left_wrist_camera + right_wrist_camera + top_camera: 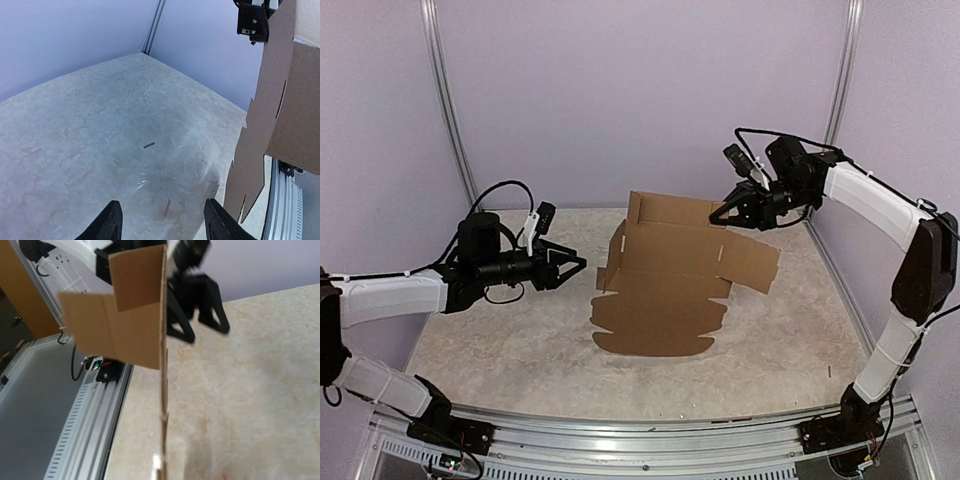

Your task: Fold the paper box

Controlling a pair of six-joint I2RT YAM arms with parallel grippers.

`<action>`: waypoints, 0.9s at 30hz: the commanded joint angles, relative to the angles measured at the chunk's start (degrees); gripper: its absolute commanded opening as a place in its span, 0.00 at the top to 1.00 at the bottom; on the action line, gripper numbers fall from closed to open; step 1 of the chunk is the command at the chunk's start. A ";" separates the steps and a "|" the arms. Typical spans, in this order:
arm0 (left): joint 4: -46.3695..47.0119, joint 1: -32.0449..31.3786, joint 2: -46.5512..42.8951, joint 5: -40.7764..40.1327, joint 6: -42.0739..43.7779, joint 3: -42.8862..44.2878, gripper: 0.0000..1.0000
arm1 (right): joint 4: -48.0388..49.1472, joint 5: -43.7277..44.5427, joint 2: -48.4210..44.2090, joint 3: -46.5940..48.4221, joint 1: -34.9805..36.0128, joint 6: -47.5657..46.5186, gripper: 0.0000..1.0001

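Observation:
The paper box [665, 300] is a brown cardboard sheet hanging above the table, its back wall [670, 210] folded and a side flap [750, 262] spread to the right. My right gripper [725, 214] is shut on the right end of that wall. The right wrist view shows the cardboard [130, 330] edge-on, running down out of the picture, with my own fingers hidden. My left gripper [575, 265] hovers open just left of the sheet, touching nothing. In the left wrist view its fingertips [111, 220] frame bare table, with the paper box [295, 100] at the right.
Lilac walls with metal posts close the back and both sides. An aluminium rail [650, 440] runs along the near edge by the arm bases. Small scraps [149, 145] lie on the marbled tabletop [500, 350] in front of the left gripper.

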 commanded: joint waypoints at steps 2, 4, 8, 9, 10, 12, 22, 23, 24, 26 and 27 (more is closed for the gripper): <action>7.87 -1.29 5.77 7.63 0.37 -0.28 0.49 | 1.40 -1.83 -0.32 -0.57 -0.67 2.98 1.00; 9.08 -1.53 7.50 10.81 -0.18 0.49 0.50 | 2.46 -1.43 -0.63 -1.00 -0.73 4.02 1.00; 7.17 -3.24 11.15 13.23 0.99 3.79 0.51 | 5.03 -0.31 -1.36 -1.65 -0.73 6.19 1.00; 7.05 -3.54 11.84 14.04 1.06 4.30 0.51 | 5.91 0.36 -1.52 -1.80 -0.66 6.98 1.00; 7.00 -3.66 12.51 15.23 0.86 4.87 0.51 | 7.27 1.55 -1.71 -2.23 -0.69 8.03 1.00; 6.84 -3.81 13.31 17.02 0.59 5.61 0.51 | 10.53 3.94 -2.29 -3.22 -0.82 10.82 1.00; 4.15 -3.98 13.74 20.99 0.58 6.77 0.50 | 16.48 11.71 -2.79 -5.39 -1.36 16.25 1.00; 3.94 -4.04 13.75 21.52 0.55 6.84 0.51 | 16.59 11.81 -2.76 -5.38 -1.38 16.33 1.00; 3.92 -4.07 14.04 22.00 0.35 7.00 0.51 | 16.77 11.98 -2.82 -5.32 -1.38 16.41 1.00; 3.68 -4.28 14.84 22.92 0.24 7.58 0.51 | 16.87 12.36 -2.78 -5.46 -1.43 16.41 1.00; 3.53 -4.37 15.28 23.14 0.10 7.87 0.51 | 16.94 12.50 -2.71 -5.53 -1.38 16.38 1.00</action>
